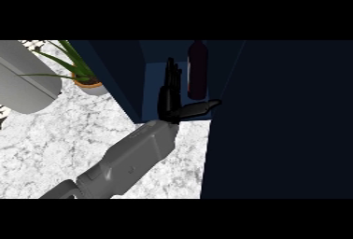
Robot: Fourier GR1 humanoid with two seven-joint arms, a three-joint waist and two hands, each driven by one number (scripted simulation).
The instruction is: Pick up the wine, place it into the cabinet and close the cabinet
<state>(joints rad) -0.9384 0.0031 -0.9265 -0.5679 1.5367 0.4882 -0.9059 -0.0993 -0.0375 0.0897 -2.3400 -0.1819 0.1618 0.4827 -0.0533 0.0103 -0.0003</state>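
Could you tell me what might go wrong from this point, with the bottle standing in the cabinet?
The open hand stands close beside the wine bottle inside the cabinet; drawing it back carelessly could knock the bottle over. The dark door at the right might also swing against the forearm if closed too soon.
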